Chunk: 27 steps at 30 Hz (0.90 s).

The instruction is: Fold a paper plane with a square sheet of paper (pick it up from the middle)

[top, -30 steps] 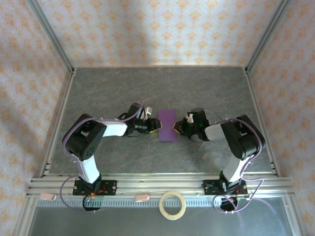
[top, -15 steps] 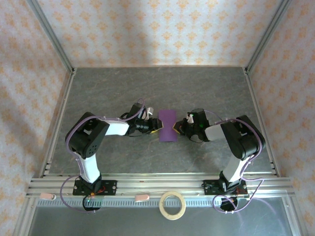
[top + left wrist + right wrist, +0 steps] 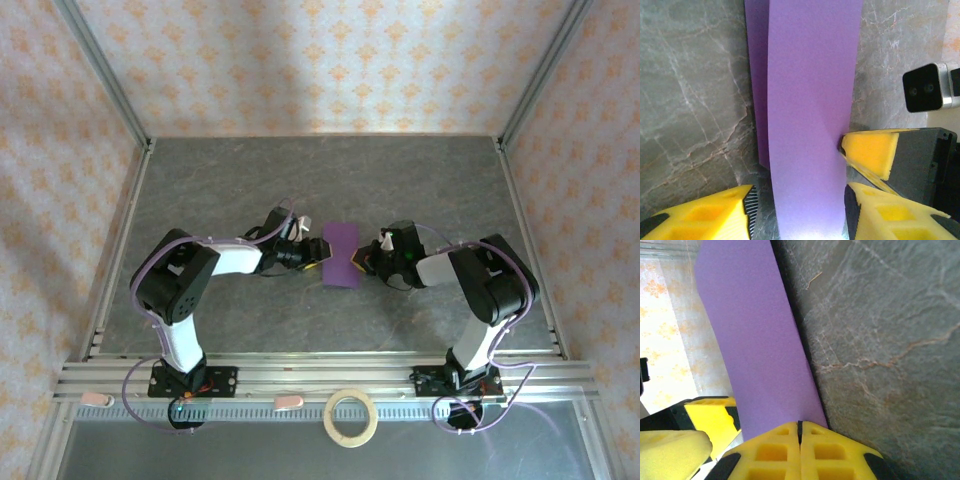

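1. The square sheet of paper (image 3: 341,254), doubled into a strip, lies mid-surface (image 3: 250,180), its long axis running 12 to 6 o'clock.
2. The right hand (image 3: 357,261) pinches its 3 o'clock edge, fingers closed.
3. The left hand (image 3: 316,258), equally near at 9 o'clock, straddles the opposite edge with fingers half-spread.

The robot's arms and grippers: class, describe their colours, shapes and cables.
The left arm and right arm are black with white segments; thin purple cables loop along them. The left gripper and right gripper have dark bodies and blocky yellow fingers with square recesses.
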Tool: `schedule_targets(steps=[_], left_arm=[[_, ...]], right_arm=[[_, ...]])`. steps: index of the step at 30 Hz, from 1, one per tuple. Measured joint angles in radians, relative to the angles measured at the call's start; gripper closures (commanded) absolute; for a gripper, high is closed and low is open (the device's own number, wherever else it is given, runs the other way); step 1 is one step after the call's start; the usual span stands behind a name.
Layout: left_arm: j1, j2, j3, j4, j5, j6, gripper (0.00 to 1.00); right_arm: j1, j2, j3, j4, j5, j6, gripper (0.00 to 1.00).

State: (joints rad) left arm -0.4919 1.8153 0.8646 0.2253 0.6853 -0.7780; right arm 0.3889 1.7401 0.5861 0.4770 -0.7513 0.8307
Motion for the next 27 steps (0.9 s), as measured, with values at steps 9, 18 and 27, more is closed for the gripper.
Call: schedule_targets(steps=[9, 18, 27], left_arm=[[0.0, 0.006, 0.027, -0.013, -0.004, 0.019, 0.5], [-0.001, 0.024, 0.027, -0.017, 0.01, 0.019, 0.51], [-0.004, 0.024, 0.027, -0.023, 0.012, 0.02, 0.48]], right_arm=[[0.0, 0.0, 0.0, 0.0, 0.0, 0.0, 0.94], [0.0, 0.0, 0.0, 0.0, 0.0, 0.0, 0.94], [0.0, 0.0, 0.0, 0.0, 0.0, 0.0, 0.94]])
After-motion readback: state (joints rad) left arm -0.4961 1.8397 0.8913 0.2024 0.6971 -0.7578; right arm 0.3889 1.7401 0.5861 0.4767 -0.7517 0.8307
